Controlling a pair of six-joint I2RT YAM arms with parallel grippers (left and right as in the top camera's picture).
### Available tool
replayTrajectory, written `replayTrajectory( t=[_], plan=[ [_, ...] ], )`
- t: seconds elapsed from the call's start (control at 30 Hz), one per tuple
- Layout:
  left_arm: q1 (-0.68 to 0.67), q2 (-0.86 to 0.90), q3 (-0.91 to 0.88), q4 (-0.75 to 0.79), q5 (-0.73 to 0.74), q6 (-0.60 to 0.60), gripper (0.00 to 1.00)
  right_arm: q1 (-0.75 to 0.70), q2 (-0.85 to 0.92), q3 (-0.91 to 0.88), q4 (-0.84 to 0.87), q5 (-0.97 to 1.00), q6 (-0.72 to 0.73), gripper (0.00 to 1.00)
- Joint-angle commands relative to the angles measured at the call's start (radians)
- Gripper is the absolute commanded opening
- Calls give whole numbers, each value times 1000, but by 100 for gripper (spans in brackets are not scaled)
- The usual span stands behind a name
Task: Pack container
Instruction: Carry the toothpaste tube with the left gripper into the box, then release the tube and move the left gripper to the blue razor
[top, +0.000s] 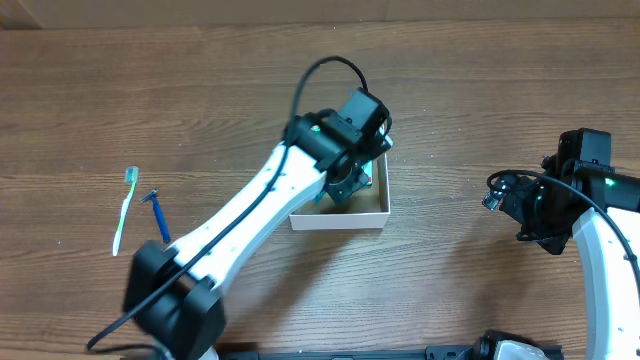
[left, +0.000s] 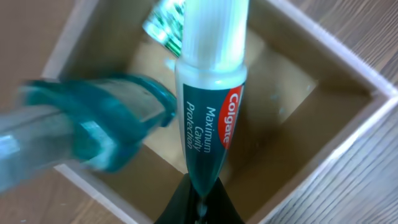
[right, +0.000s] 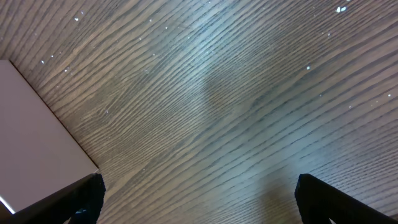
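Left fingers (left: 177, 213) pinch toothpaste tube (left: 210, 93); arm (top: 250, 210) hides most of container (top: 340, 220).

One container (top: 338, 218) stands on the surface (top: 200, 90). The left wrist view shows one toothpaste tube (left: 210, 93), one blurred teal translucent item (left: 93, 130) and one green-printed piece (left: 163, 25), both too unclear to identify. One toothbrush (top: 123, 212) and one blue razor (top: 157, 212) lie on the wood. There are two arms with one gripper each: the left gripper (left: 198, 202) and the right gripper (right: 199, 200)
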Motion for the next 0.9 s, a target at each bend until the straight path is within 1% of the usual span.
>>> replayTrajectory(
  t=[0.0,0.1,0.23,0.33,0.47,0.5,0.53,0.57,0.6,0.73,0.8,0.87],
  plan=[
    [-1,67,1,-15,2,34,4,1,-19,2,6,-7,-4,100],
    [-1,95,1,-20,1,50,4,1,-18,2,6,-7,-4,100],
    [0,125,1,-19,1,111,4,1,-18,2,6,-7,-4,100],
    [0,136,1,-20,2,115,7,1,-18,2,6,-7,-4,100],
    [0,136,1,-15,0,115,21,1,-18,2,6,-7,-4,100],
    [0,136,1,-15,0,115,29,1,-18,2,6,-7,-4,100],
    [0,135,2,-17,-4,114,42,1,-18,2,5,-7,-4,100],
    [-2,135,7,-26,-11,110,53,1,-18,2,5,-7,-4,100],
    [-8,134,21,-49,-18,99,54,1,-18,2,5,-7,-4,100],
    [-37,122,116,-149,-45,20,52,1,-18,2,6,-7,-4,100],
    [-56,100,188,-207,-56,-54,54,1,-18,2,7,-7,-4,100],
    [-61,65,248,-254,-73,-115,59,1,-18,2,6,-6,-4,100]
  ],
)
